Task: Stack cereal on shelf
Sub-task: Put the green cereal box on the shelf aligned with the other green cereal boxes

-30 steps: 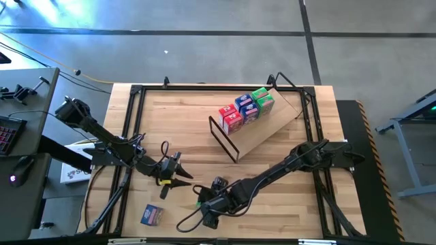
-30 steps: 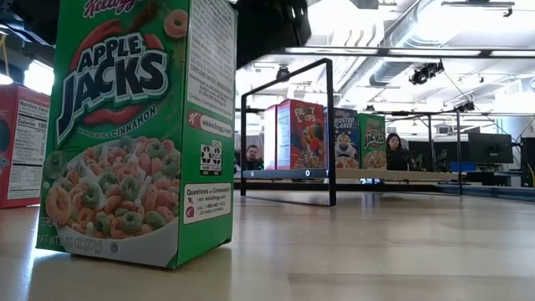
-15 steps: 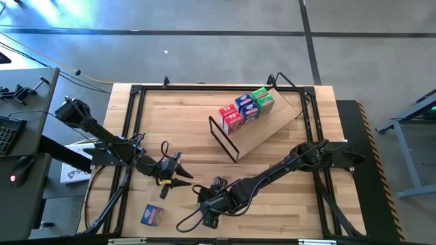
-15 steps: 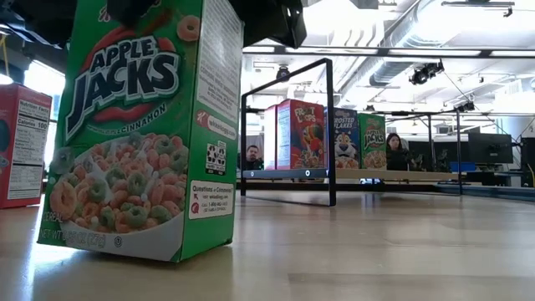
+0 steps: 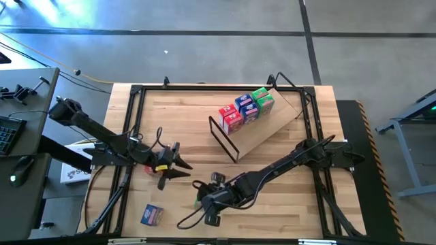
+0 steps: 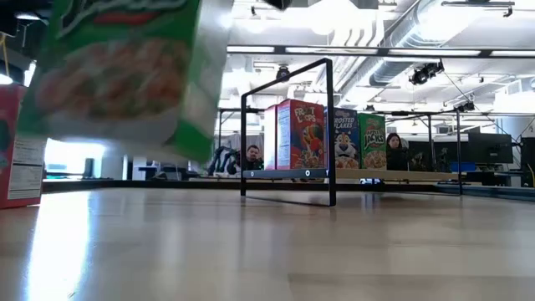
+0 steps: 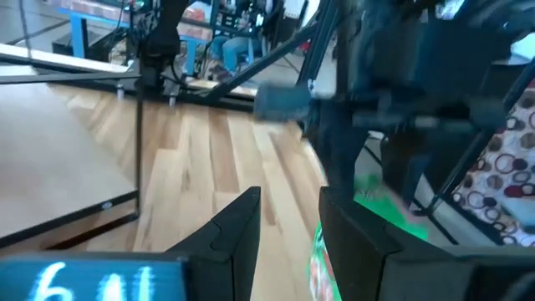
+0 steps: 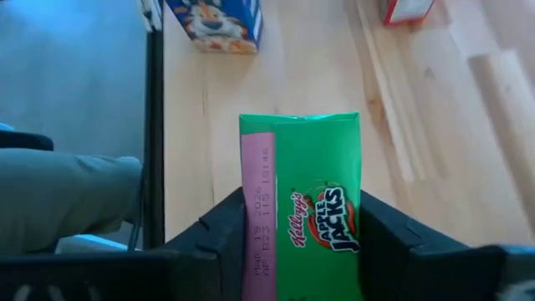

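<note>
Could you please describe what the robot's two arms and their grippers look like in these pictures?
Both arms are slim, dark, jointed links with black cables looping alongside them. The left gripper has pointed black fingers and a small yellow marking near its wrist. The right gripper has broad, dark, wedge-shaped fingers, and a black cable curls loosely onto the wooden tabletop beside it.

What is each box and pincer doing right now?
Green box: gripped, lifted off the table.
Right pincer: shut on the green box.
Left pincer: open, empty.
Red box: standing on the table.
Blue box: on the table, untouched.
Shelf: slanted, partly filled.
Shelf boxes: upright in two rows.
</note>
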Tool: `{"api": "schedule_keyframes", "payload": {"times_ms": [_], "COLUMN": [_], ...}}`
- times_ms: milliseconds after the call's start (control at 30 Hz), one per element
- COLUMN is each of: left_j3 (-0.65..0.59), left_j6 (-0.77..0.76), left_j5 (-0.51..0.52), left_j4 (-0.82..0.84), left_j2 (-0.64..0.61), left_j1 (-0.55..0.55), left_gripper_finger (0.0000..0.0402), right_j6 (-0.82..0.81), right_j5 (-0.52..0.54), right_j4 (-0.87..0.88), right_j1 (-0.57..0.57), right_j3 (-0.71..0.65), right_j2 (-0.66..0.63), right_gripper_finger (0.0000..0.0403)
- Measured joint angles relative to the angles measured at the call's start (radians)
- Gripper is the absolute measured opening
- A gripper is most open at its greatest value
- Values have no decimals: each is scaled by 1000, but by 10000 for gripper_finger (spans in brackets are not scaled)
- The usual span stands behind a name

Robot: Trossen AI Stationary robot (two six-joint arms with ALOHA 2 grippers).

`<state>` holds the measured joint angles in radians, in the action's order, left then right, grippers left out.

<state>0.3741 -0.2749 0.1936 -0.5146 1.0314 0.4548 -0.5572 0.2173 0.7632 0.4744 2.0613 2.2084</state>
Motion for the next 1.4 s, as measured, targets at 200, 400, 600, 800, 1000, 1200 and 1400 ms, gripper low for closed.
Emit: {"api": "schedule_keyframes", "payload": {"times_ms": [200, 400, 600, 800, 1000, 1200, 1400], "left_j3": [-1, 0, -1, -1, -1, -1, -1], "left_j6": [35, 51, 45, 60, 68, 77, 75], "left_j5": [-1, -21, -40, -87, -132, -159, -177], "left_j4": [88, 134, 202, 205, 216, 216, 221], "left_j2": [-89, -180, -244, -275, -278, -277, -277], "left_j1": [-24, -82, -167, -241, -309, -361, -394], "left_gripper_finger": [117, 117, 117, 117, 117, 117, 117], "right_j6": [140, 293, 402, 566, 674, 821, 985], "right_j5": [8, 13, 26, 52, 73, -34, -149], "right_j4": [18, 166, 418, 646, 804, 719, 465], "right_j1": [-31, -88, -185, -290, -420, -544, -665], "right_j3": [0, 0, 0, 0, -53, -343, -693], "right_j2": [-95, -251, -441, -613, -692, -793, -917], "right_gripper_finger": [147, 147, 147, 147, 146, 146, 146]}}
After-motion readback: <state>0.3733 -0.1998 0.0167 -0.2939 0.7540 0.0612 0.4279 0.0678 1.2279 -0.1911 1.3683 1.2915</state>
